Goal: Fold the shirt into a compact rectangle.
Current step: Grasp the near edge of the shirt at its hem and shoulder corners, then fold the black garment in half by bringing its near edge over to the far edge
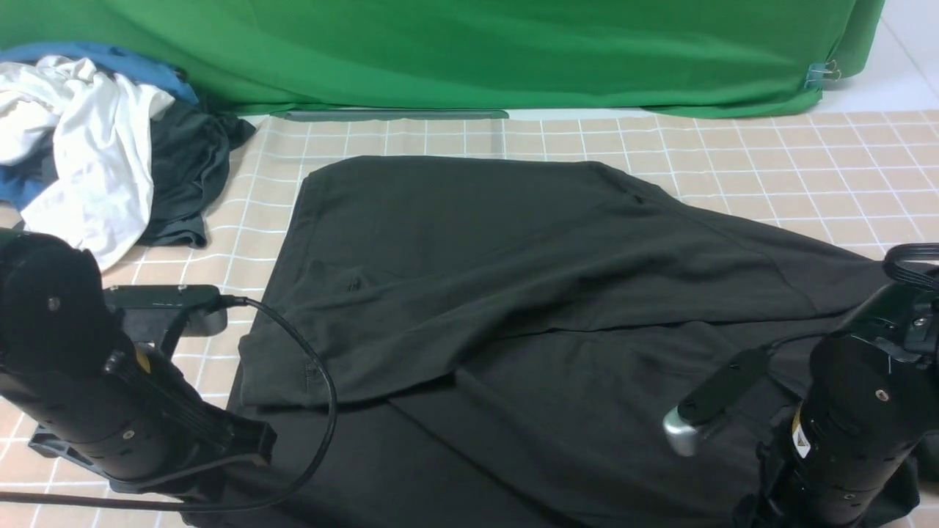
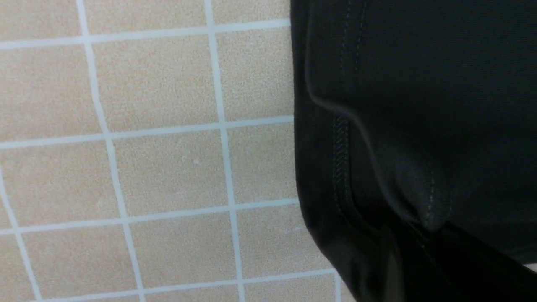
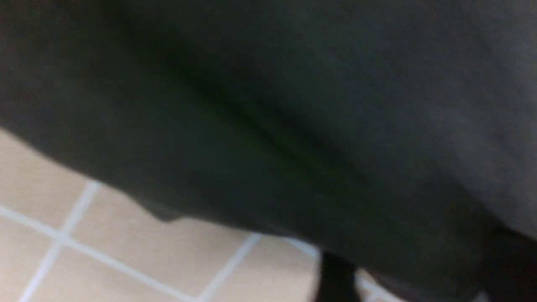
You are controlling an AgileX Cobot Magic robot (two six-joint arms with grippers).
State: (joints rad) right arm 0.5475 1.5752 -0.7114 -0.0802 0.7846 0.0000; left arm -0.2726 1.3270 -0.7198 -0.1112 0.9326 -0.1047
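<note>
On the right arm, a small white-and-yellow sticker [image 1: 801, 438] with a dark mark can be seen; any writing on it is too small to be read.

The large black fabric shirt [image 1: 411, 220] is spread on the beige table surface with a pale grid [image 1: 763, 147], with layers overlapping in broad diagonal folds. It extends forward from both grippers and across the space between them. Beyond the left arm, a pile of white, blue and dark garments [image 1: 103, 154] is seen beside the shirt.

The left gripper [image 2: 423, 247] is closed on a bunched fold of the shirt near a stitched edge, with the bare grid just beside the cloth. At the right gripper [image 3: 423, 270], the fingers [image 3: 337, 279] are parted, with dark cloth of the shirt lying between them. The view there is blurred, and whether the cloth is touched by both fingers cannot be told.
</note>
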